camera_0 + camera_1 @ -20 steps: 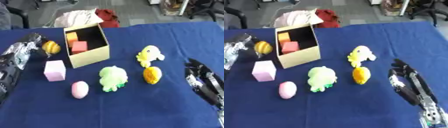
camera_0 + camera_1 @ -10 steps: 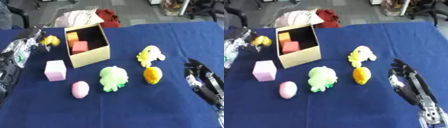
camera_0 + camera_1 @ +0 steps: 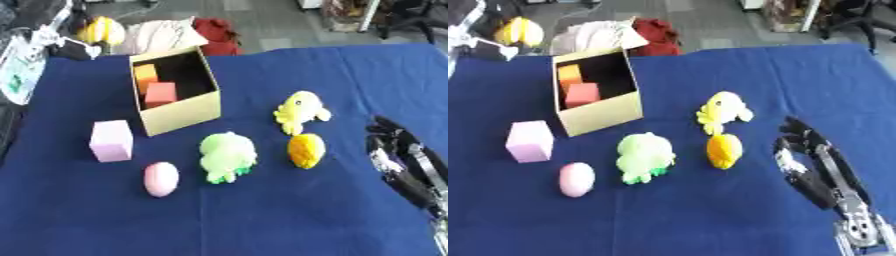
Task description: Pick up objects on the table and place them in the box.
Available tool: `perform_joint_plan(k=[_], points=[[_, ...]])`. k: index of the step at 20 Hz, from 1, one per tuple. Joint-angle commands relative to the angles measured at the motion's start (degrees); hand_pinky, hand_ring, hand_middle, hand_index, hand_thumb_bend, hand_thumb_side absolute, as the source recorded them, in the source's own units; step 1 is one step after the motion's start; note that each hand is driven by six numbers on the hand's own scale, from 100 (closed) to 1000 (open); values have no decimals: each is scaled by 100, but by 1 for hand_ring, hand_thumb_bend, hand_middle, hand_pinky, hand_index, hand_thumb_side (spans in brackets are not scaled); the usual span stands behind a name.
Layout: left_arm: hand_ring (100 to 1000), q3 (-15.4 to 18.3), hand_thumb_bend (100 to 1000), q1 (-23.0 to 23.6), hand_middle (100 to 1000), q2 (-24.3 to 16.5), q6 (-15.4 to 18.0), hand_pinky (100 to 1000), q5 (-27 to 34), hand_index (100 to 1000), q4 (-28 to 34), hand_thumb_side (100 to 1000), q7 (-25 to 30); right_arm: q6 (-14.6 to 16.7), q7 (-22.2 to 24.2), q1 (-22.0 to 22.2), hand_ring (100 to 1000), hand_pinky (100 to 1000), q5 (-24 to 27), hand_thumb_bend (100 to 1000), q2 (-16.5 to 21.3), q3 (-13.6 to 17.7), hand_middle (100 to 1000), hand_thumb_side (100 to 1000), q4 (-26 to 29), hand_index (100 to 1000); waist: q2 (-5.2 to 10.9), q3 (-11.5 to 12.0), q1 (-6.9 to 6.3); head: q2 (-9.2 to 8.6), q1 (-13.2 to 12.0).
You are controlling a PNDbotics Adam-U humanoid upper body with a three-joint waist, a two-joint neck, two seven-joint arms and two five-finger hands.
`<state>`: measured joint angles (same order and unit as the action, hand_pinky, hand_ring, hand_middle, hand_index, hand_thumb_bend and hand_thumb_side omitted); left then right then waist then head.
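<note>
We see our left robot hand [image 3: 66, 35] raised at the upper left, past the far edge of the blue surface [image 3: 262, 215], its fingers curled round a yellow toy [image 3: 101, 30]. The toy hangs in the air to the left of and beyond the box [image 3: 179, 112], not over its opening. The arm behind the hand is blurred, so we cannot tell more of how the fingers lie.

Our right robot hand [image 3: 807, 160] rests at the right side of the surface, fingers relaxed and spread, holding nothing and touching none of the toys.

The box is a tan carton with a dark inside, standing near the far left of the surface with its opening facing up. In it we see an orange block [image 3: 146, 72] at the back and a red block [image 3: 161, 94] in front of it, the two touching.

On the surface lie the other things. A pink cube [image 3: 112, 140] stands just left of the box's near corner. A pink egg [image 3: 161, 178] lies nearer to us, below the cube. A green plush [image 3: 227, 156] lies beside the egg, to its right. An orange toy [image 3: 306, 150] lies right of the green plush, and a yellow plush [image 3: 300, 111] sits just beyond it, the two nearly touching.

Beyond the surface, on the floor, lie a white cloth [image 3: 162, 35] and a red cloth [image 3: 219, 35].
</note>
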<state>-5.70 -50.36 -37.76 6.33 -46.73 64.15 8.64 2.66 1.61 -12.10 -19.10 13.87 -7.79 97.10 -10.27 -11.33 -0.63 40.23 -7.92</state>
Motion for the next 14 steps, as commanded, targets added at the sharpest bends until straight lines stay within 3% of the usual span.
perform_joint_plan(k=[1,5,6,10,13,14], points=[[451,-177,342,-79,436,-131,137,664,95,550,404,100,294,16,-6,-56,831,839,-33,100,60,43,826,735,46,958,75,-6,-80,-49,1],[528,-614,368,39,522,70,389,691,68,643,362,100,876,17,-6,-65,831,839,-32,100,54,46,826,736,46,958,69,-39,-83,-57,7],[635,-651,476,71,643,92,419,736,68,761,336,164,976,17,-6,-64,831,839,-32,100,54,47,826,737,45,958,67,-39,-86,-59,11],[733,-621,700,236,749,21,474,792,122,852,494,386,1147,18,-11,-64,831,839,-37,100,53,56,826,737,44,958,62,-23,-98,-66,48],[743,-478,716,418,761,-183,453,805,331,867,935,425,1112,16,-20,-65,831,839,-45,100,61,68,826,736,41,958,59,5,-106,-70,77],[729,-412,675,498,745,-279,428,801,425,853,1135,430,1078,16,-23,-66,831,839,-47,100,62,72,826,737,41,958,59,17,-110,-74,85]])
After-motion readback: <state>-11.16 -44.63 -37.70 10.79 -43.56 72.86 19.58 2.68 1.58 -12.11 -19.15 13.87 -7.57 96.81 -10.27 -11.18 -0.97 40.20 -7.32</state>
